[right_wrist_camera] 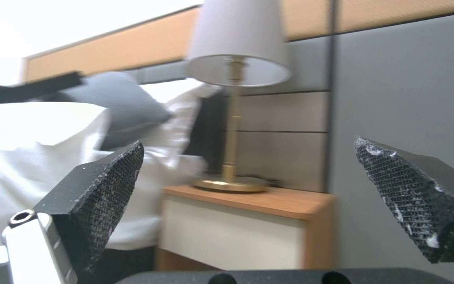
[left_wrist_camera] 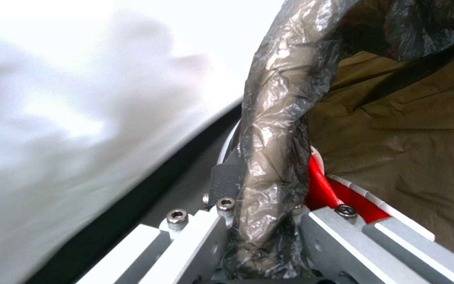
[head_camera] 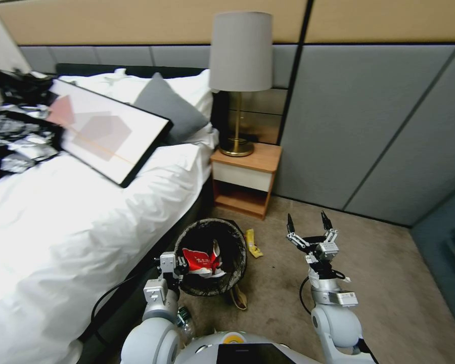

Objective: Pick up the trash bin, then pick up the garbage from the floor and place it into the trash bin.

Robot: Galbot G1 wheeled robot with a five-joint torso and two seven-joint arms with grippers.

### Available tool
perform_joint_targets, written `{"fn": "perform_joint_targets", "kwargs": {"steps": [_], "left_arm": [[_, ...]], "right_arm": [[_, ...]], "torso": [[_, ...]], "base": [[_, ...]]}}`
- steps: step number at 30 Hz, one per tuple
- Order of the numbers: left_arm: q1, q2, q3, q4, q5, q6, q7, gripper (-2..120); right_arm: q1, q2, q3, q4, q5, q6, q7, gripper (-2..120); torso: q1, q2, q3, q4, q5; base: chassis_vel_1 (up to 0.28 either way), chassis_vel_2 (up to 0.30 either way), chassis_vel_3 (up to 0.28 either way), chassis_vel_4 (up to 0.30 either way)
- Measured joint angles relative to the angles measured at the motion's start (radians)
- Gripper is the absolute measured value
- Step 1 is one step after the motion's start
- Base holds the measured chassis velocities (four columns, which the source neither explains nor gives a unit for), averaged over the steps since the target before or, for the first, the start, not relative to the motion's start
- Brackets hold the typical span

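dark brown-black plastic lines the small round white trash bin (head_camera: 211, 257), which sits beside the white-sheeted bed (head_camera: 76, 222) on the grey-brown carpet (head_camera: 389, 283). the left gripper (head_camera: 179, 267) pinches the bin's near rim, its metal fingers (left_wrist_camera: 206, 232) closed on the bag-wrapped edge. a crumpled red-and-white wrapper (head_camera: 202, 261) lies inside the bin. a yellow wrapper (head_camera: 252, 243) rests on the carpet just beside the bin's far side, and a brown paper bag (head_camera: 239, 297) lies against its near side. the right gripper (head_camera: 310, 224) hangs above the carpet, well apart from the bin, its black textured pads (right_wrist_camera: 101, 197) spread wide and holding nothing. behind stand a wooden nightstand (head_camera: 246, 177) and a grey-shaded brass lamp (head_camera: 240, 76).
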Motion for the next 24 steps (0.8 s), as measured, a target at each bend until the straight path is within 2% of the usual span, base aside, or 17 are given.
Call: {"fn": "perform_joint_targets", "kwargs": {"steps": [10, 17, 20, 21, 24], "left_arm": [[0.004, 0.007, 0.012, 0.004, 0.005, -0.001, 0.002, 0], [0.024, 0.067, 0.030, 0.013, -0.016, -0.039, 0.042, 0], [0.024, 0.069, 0.030, 0.013, -0.019, -0.038, 0.044, 0], [0.024, 0.105, 0.043, -0.002, -0.075, -0.001, 0.071, 0], [0.029, 0.128, 0.050, -0.012, -0.117, 0.035, 0.085, 0]], "right_arm": [[0.005, -0.001, -0.014, 0.010, -0.009, -0.012, -0.004, 100], [0.014, -0.002, -0.022, 0.012, -0.012, -0.020, -0.011, 100], [0.015, -0.002, -0.022, 0.012, -0.012, -0.020, -0.011, 100], [0.019, -0.002, -0.025, 0.012, -0.013, -0.022, -0.016, 100], [0.022, -0.002, -0.025, 0.011, -0.014, -0.022, -0.019, 100]], "torso": [[0.000, 0.000, 0.000, -0.0001, 0.0000], [0.000, 0.000, 0.000, 0.0003, 0.0000], [0.000, 0.000, 0.000, 0.0003, 0.0001], [0.000, 0.000, 0.000, -0.0003, 0.0000], [0.000, 0.000, 0.000, -0.0003, -0.0001]], "base": [[0.125, 0.124, 0.124, 0.125], [0.098, 0.107, 0.101, 0.110], [0.012, 0.025, 0.013, 0.015], [0.000, 0.000, 0.000, 0.000], [0.000, 0.000, 0.000, 0.000]]}}
